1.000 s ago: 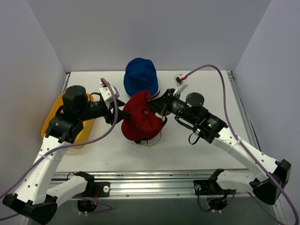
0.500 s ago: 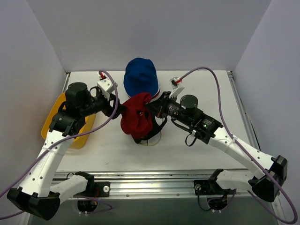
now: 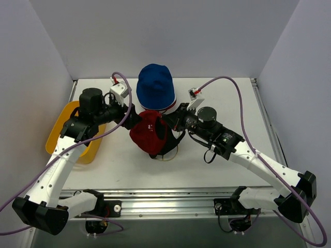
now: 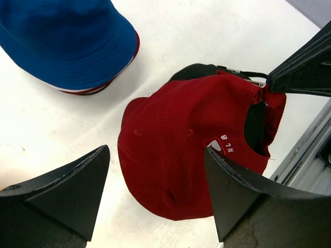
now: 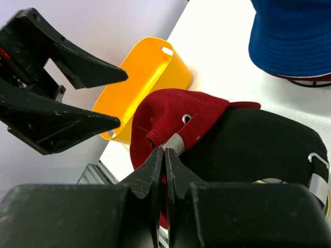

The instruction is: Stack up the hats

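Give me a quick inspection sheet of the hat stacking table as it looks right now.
Surface: white table, no spills seen.
Job's things: blue hat at the far side, dark red brim under it; red baseball cap at centre, off the stack.
Clutter: yellow tub at the left edge.
Grippers: right gripper shut on the cap's edge; left gripper open above the cap.
Cables: purple cables looping from both wrists.
Surroundings: plain walls on three sides.
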Motion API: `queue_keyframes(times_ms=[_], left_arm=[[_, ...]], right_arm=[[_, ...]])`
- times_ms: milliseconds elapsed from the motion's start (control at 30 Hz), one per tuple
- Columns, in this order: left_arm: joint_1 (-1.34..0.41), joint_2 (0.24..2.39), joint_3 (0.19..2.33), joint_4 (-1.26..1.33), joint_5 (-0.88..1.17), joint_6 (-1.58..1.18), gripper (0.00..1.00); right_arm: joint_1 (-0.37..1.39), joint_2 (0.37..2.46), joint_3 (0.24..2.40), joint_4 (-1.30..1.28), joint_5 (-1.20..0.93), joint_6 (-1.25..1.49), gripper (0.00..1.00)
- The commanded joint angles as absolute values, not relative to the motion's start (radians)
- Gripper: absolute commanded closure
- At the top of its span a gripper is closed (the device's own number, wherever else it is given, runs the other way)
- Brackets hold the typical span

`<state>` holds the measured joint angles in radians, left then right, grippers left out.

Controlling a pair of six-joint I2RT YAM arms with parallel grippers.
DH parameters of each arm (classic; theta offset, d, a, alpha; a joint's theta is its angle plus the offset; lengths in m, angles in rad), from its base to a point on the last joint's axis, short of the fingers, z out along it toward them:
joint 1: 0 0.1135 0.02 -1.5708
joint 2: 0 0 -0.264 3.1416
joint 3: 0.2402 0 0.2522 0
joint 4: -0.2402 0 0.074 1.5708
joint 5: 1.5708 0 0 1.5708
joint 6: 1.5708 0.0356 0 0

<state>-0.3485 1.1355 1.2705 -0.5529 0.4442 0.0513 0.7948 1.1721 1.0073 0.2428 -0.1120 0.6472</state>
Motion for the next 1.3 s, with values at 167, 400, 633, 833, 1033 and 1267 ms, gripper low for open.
queue_keyframes(times_ms=[167,400,633,833,1033,1267], left_arm=[[-0.347,1.175,1.339,-0.63,0.456,-0.025,0.18],[-0.348,1.173,1.327,-0.703,0.451,-0.008,0.22],[-0.35,1.215,1.324,-0.703,0.521,-0.012,0.36],[-0.35,1.281,1.361,-0.709,0.574,-0.029,0.54],[-0.351,1.302,1.396,-0.736,0.519,-0.04,0.98],[-0.37,1.318,1.541,-0.819,0.454,-0.092,0.98]], right_arm=[[0.793,1.163,1.012,0.314,-0.048,0.65,1.0],[0.788,1.164,0.999,0.325,-0.049,0.649,1.0],[0.788,1.163,0.989,0.337,-0.06,0.657,1.0],[0.785,1.157,0.98,0.339,-0.063,0.652,1.0],[0.781,1.152,0.977,0.33,-0.064,0.644,1.0],[0.779,1.152,0.97,0.288,-0.026,0.637,1.0]])
